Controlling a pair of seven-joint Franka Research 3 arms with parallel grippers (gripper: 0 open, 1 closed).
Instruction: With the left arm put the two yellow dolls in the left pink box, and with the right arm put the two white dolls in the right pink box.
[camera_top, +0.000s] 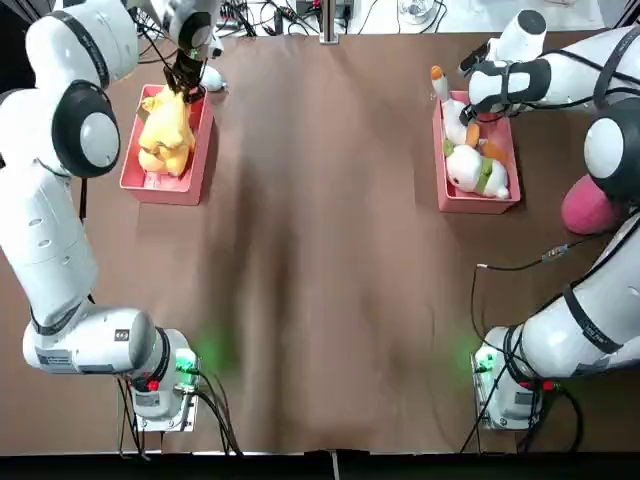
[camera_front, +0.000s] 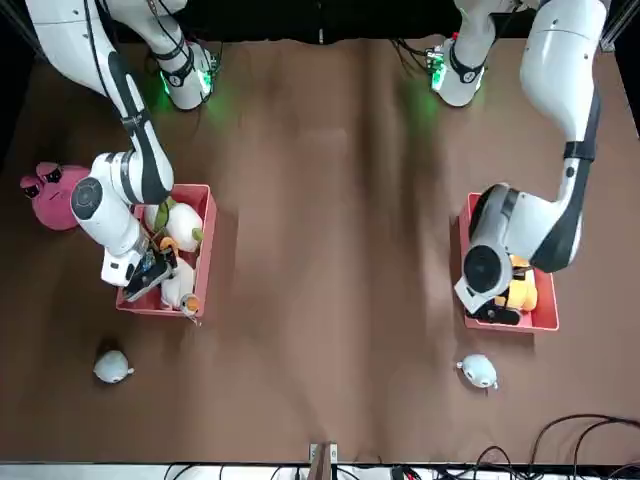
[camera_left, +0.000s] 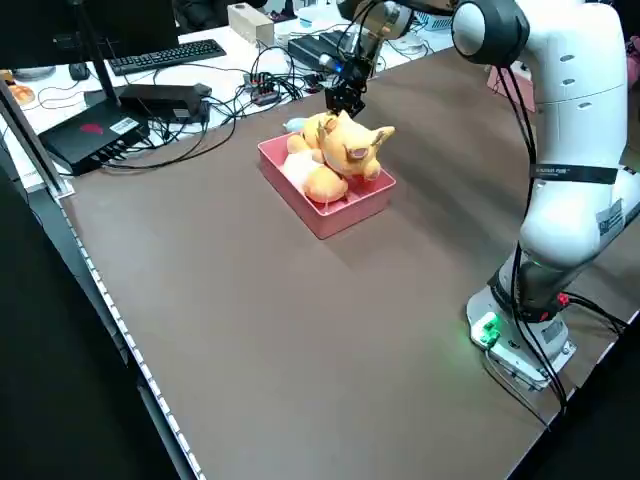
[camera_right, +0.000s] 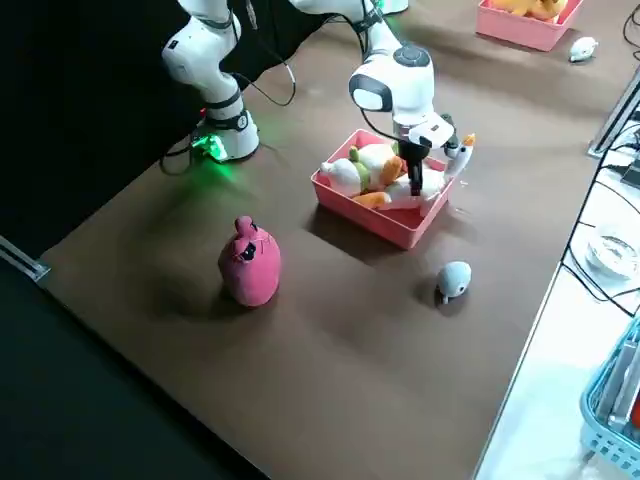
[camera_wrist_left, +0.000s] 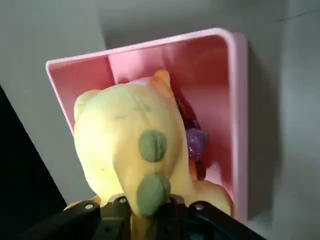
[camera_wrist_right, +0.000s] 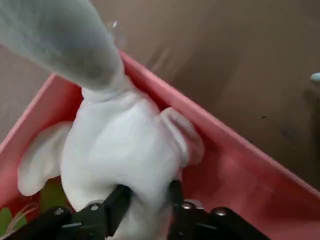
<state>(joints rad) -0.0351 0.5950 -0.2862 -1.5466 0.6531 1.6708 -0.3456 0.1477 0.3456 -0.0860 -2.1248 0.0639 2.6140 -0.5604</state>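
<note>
The left pink box (camera_top: 160, 192) holds a bright yellow doll (camera_top: 165, 130), which lies on a darker orange doll (camera_left: 325, 185). My left gripper (camera_top: 185, 82) hangs over the box's far end, and in the left wrist view its fingers (camera_wrist_left: 117, 205) are shut on the yellow doll (camera_wrist_left: 125, 135). The right pink box (camera_top: 478, 205) holds a round white doll with green trim (camera_top: 475, 172). It also holds a white goose (camera_right: 430, 180), whose neck sticks out over the far wall. My right gripper (camera_top: 470, 112) is down in this box, opening around the goose's body (camera_wrist_right: 125, 150).
A round pink plush (camera_top: 588, 205) stands on the table to the right of the right box. A small grey-blue plush (camera_front: 112, 367) lies beyond the right box, and another (camera_front: 480, 371) beyond the left box. Cables run along the table's far edge.
</note>
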